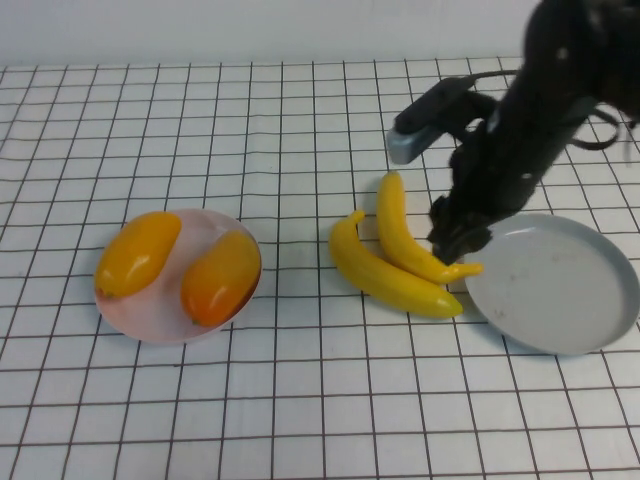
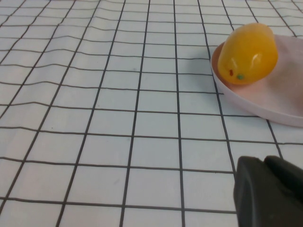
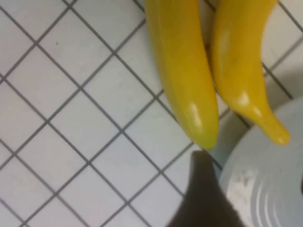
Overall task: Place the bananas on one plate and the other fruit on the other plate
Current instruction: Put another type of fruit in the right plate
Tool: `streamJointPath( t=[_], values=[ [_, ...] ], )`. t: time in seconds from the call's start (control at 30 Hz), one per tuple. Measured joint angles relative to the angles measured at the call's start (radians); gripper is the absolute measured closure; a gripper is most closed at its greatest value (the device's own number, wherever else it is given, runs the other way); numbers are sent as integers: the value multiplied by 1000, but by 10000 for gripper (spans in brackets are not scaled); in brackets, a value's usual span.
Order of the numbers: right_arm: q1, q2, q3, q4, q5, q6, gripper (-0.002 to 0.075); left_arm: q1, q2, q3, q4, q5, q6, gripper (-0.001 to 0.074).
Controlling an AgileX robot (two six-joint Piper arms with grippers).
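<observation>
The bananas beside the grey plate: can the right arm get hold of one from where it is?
Probably yes. The right gripper hangs right over the bananas at their tips beside the grey plate, with nothing between them.

White cloth with a black grid (image 1: 300, 400) covers the table across the whole high view. Left of centre, pale pink plate (image 1: 150, 325); at the right edge, grey plate (image 1: 560, 300). Two bananas (image 1: 390, 275) lie side by side on the cloth between the plates, just right of centre, the farther one's tip reaching the grey plate's rim.
</observation>
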Motion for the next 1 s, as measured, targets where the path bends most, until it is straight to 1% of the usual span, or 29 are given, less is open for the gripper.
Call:
streamJointPath(
  t=[0.03, 0.07, 0.1, 0.17, 0.27, 0.37, 0.5, 0.57, 0.63, 0.7, 0.73, 0.9, 1.0],
  values=[
    [19, 46, -46, -12, 14, -5, 316, 0, 0, 0, 0, 0, 0, 738],
    [39, 93, -90, -27, 21, -10, 288, 0, 0, 0, 0, 0, 0, 738],
    [60, 129, -126, -40, 25, -13, 277, 0, 0, 0, 0, 0, 0, 738],
    [95, 217, -208, -66, 30, -17, 274, 0, 0, 0, 0, 0, 0, 738],
    [125, 321, -302, -63, 30, -21, 283, 0, 0, 0, 0, 0, 0, 738],
    [135, 392, -355, -43, 32, -25, 288, 0, 0, 0, 0, 0, 0, 738],
    [137, 434, -372, -40, 32, -41, 288, 0, 0, 0, 0, 0, 0, 738],
    [137, 444, -372, -40, 32, -43, 294, 0, 0, 0, 0, 0, 0, 738],
    [137, 450, -372, -40, 32, -43, 316, 0, 0, 0, 0, 0, 0, 738],
    [137, 454, -375, -40, 32, -31, 370, 0, 0, 0, 0, 0, 0, 738],
    [137, 454, -379, -40, 34, -13, 411, 0, 0, 0, 0, 0, 0, 738],
    [137, 426, -436, -40, 38, 72, 409, 0, 0, 0, 0, 0, 0, 738],
    [126, 326, -435, -42, 40, 121, 409, 0, 0, 0, 0, 0, 0, 738]
  ],
)
